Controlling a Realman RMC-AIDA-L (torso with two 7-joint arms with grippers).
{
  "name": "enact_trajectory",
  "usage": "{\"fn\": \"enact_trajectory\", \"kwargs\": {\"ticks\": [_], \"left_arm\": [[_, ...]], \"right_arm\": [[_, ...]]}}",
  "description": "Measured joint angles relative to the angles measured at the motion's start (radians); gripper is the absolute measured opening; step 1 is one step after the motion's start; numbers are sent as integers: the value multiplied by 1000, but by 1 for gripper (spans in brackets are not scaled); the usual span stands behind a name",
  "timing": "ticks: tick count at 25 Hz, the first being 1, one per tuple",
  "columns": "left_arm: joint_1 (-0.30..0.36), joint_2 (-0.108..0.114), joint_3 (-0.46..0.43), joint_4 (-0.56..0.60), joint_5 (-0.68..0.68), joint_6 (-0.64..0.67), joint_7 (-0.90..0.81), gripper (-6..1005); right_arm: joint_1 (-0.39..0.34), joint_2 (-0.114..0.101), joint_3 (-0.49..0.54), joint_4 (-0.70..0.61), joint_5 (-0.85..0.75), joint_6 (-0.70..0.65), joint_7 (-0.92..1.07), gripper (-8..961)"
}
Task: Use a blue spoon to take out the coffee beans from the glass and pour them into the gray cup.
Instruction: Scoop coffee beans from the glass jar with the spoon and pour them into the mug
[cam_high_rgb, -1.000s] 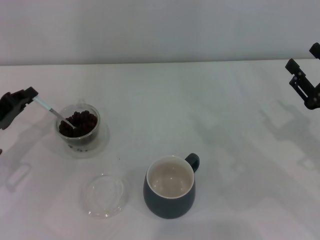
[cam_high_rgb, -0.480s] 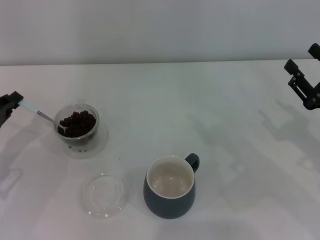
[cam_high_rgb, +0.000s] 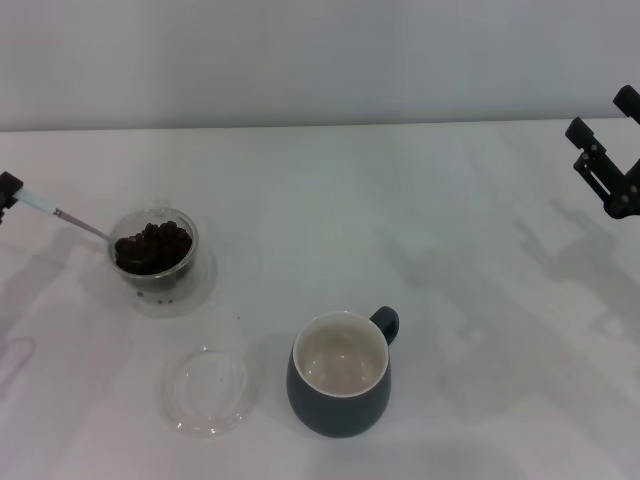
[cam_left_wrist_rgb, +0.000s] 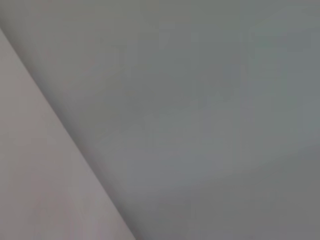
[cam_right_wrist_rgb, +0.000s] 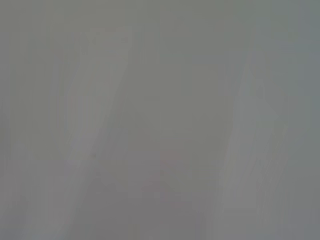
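Left gripper: I see only a dark tip of my left gripper (cam_high_rgb: 7, 188) at the far left edge of the head view. It pinches the pale end of the blue spoon (cam_high_rgb: 62, 215); the fingers close on the handle, though most of the gripper is out of frame.

Blue spoon: held slanting down from the left gripper toward the glass (cam_high_rgb: 160, 262). The thin metal shaft crosses the glass rim on its left side, and the bowl end lies in or on the beans. I cannot tell whether the bowl is loaded.

Coffee beans: the coffee beans (cam_high_rgb: 157, 246) sit as a dark heap inside the glass, filling much of it.

Glass: upright on its clear saucer-like base, on the left part of the white table (cam_high_rgb: 420, 220).

Gray cup: the gray cup (cam_high_rgb: 339, 400) stands upright near the front centre, well apart from the glass, handle toward the back right. Its cream inside shows no beans.

Clear dish: a flat clear glass dish (cam_high_rgb: 206, 390) lies just to the left of the gray cup, in front of the glass.

Right gripper: my right gripper (cam_high_rgb: 607, 162) hangs at the far right edge, well clear of everything, fingers spread and holding nothing.

Wrist views: both show only blurred grey surfaces; I can make out nothing in them.
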Motion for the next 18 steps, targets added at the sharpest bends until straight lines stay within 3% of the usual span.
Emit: {"fn": "enact_trajectory", "kwargs": {"ticks": [18], "left_arm": [[-21, -6, -1, 0, 0, 36, -22, 128]], "right_arm": [[1, -2, 2, 0, 0, 3, -13, 603]]}}
